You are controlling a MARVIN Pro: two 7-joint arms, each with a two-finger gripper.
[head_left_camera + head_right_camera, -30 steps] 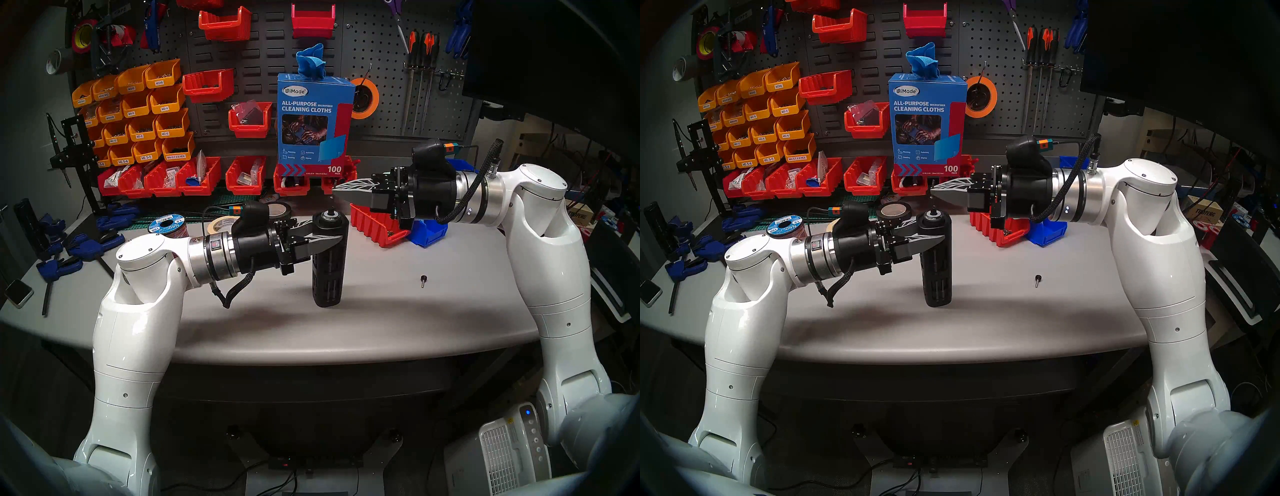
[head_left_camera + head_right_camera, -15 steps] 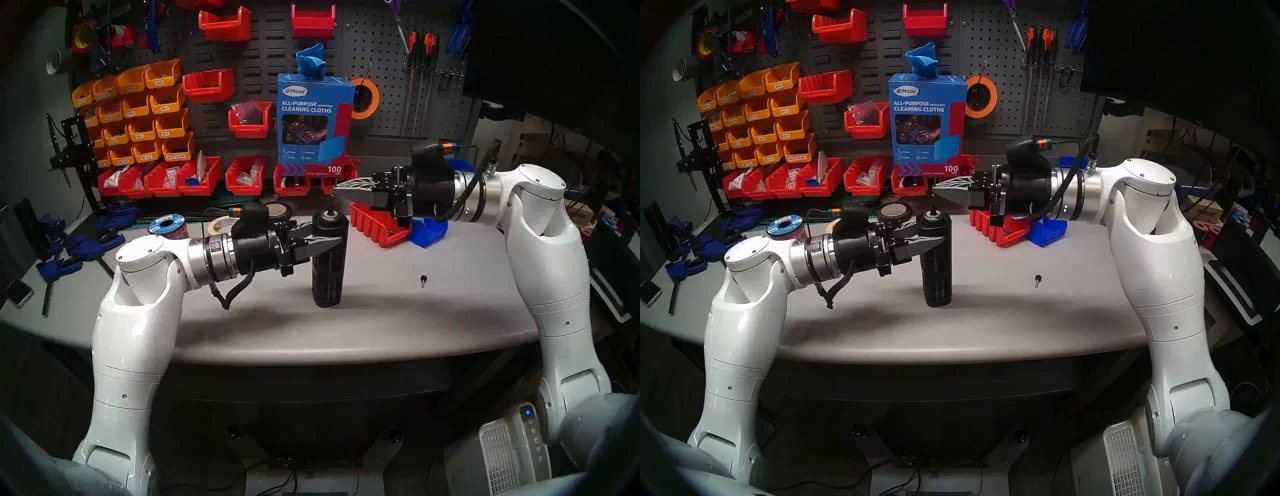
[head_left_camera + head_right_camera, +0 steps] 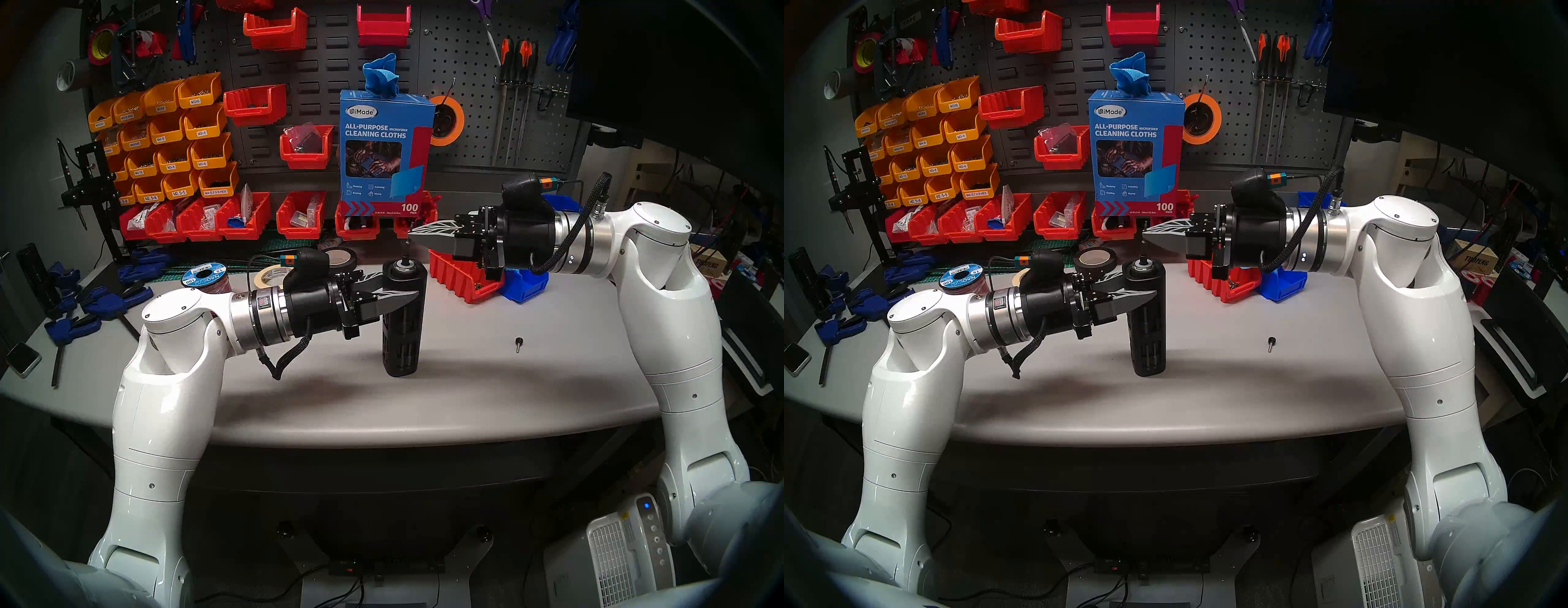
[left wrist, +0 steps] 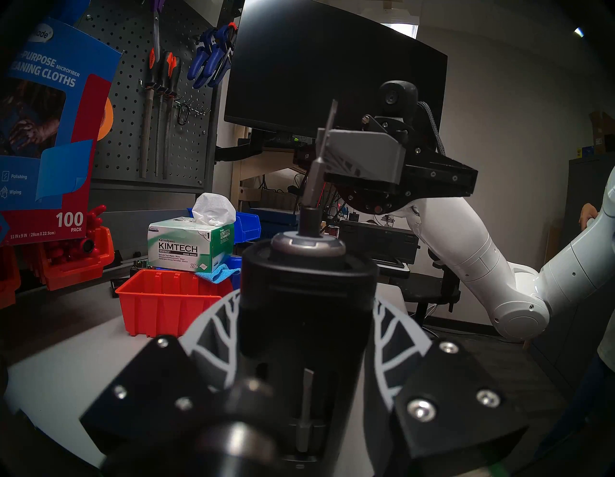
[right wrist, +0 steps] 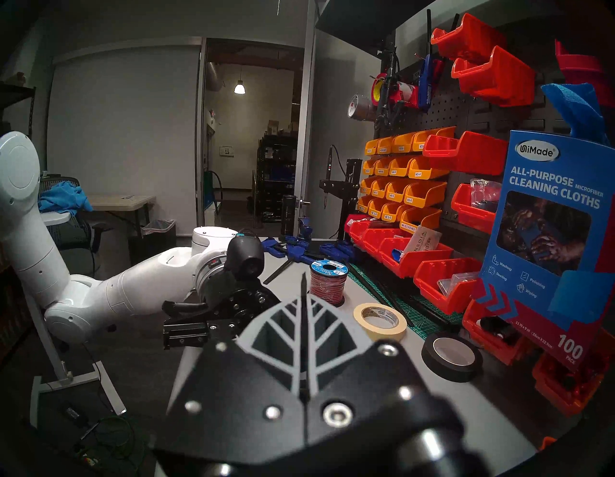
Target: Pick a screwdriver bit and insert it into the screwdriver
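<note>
1. Thick black slotted cylindrical screwdriver (image 3: 401, 318) stands upright on the grey worktop (image 3: 488, 382), left gripper (image 3: 413, 293) jaws clamped around its upper body.
2. Right gripper (image 3: 412, 232) jaws closed on the thin dark metal screwdriver bit (image 4: 316, 173), directly above the silver-ringed socket; its lower tip appears to touch it.

A workshop. A pegboard (image 3: 458, 51) across the top of the frame carries red and yellow parts bins (image 3: 169, 140), hanging screwdrivers (image 3: 515, 55) and clamps. Tape rolls (image 3: 271, 276) and a wire spool (image 3: 203, 278) lie on the grey surface (image 3: 488, 382) below.

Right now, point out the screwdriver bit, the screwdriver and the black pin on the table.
screwdriver bit (image 4: 314, 181): left wrist view, lower shaft.
screwdriver (image 3: 401, 331): head left view, slotted body.
black pin (image 3: 518, 342): head left view, round head.
</note>
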